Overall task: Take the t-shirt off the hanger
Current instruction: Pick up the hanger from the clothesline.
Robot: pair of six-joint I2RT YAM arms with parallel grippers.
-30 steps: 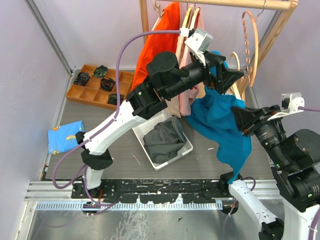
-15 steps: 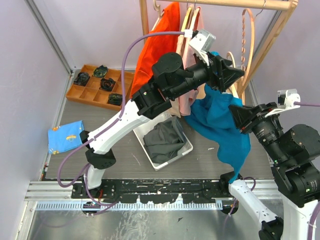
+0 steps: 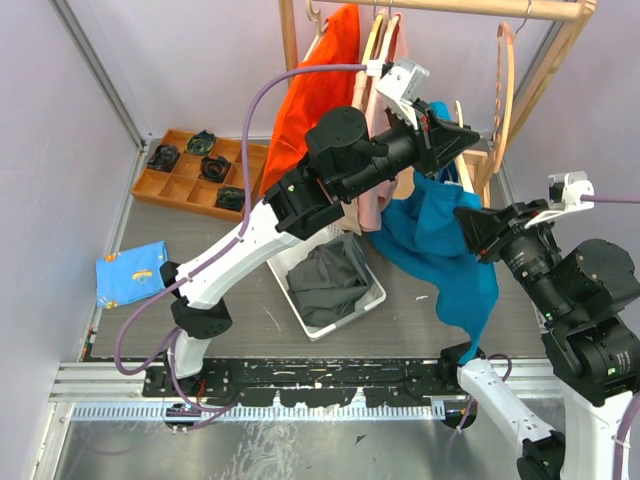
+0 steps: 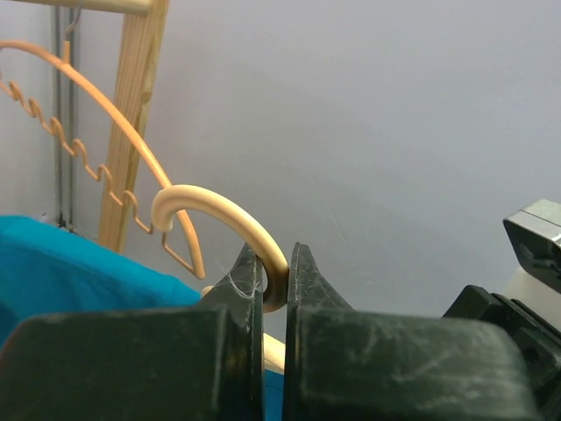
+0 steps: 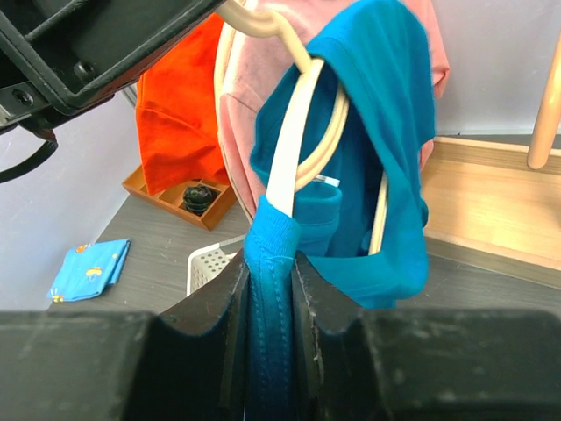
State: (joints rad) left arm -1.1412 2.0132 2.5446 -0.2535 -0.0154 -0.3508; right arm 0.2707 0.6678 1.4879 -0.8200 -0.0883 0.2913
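Observation:
The blue t-shirt (image 3: 440,240) hangs in the air below the rack, still draped over a pale wooden hanger (image 5: 302,132). My left gripper (image 3: 462,135) is shut on the hanger's curved hook (image 4: 219,210), which is pinched between its fingertips (image 4: 248,267). My right gripper (image 3: 470,232) is shut on a bunched fold of the t-shirt (image 5: 386,105), right where the cloth wraps a hanger arm. In the right wrist view the gripper (image 5: 270,263) holds that blue cloth tight between its jaws. The shirt's lower part trails down towards the right arm's base.
An orange shirt (image 3: 310,90) and a pink garment (image 3: 385,60) hang on the wooden rack (image 3: 470,8), beside an empty notched hanger (image 3: 505,90). Below stands a white basket (image 3: 375,295) with grey clothing. At the left are a wooden compartment tray (image 3: 150,185) and a folded blue cloth (image 3: 130,272).
My left gripper has gone from open to shut on the hanger's hook. The empty hanger on the rail has swung edge-on. The right gripper has kept its hold.

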